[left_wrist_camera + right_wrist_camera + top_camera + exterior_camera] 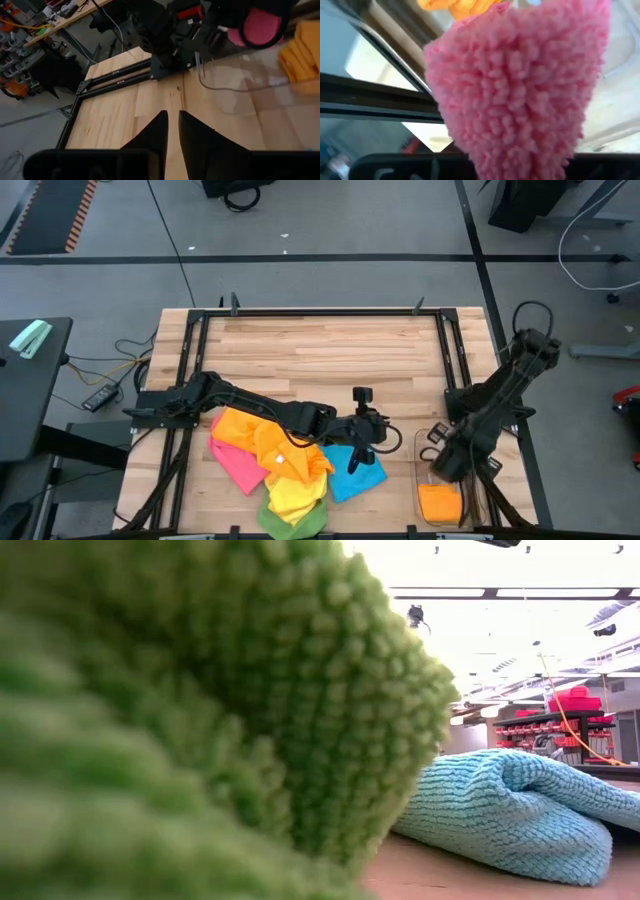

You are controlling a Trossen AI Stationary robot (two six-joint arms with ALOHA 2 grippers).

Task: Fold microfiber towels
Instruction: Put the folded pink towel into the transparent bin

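My left gripper [172,131], nearly clenched, apparently empty, hangs above the crumpled blue microfiber towel [355,472]; my right gripper [447,465] at three o'clock clasps a fluffy pink microfiber towel [520,85]; closing on air risks a missed pinch.

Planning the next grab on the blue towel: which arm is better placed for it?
Left, likely. The left gripper hangs right over the blue towel, fingers nearly closed, while the right gripper is at the clear bin, shut on a pink towel.
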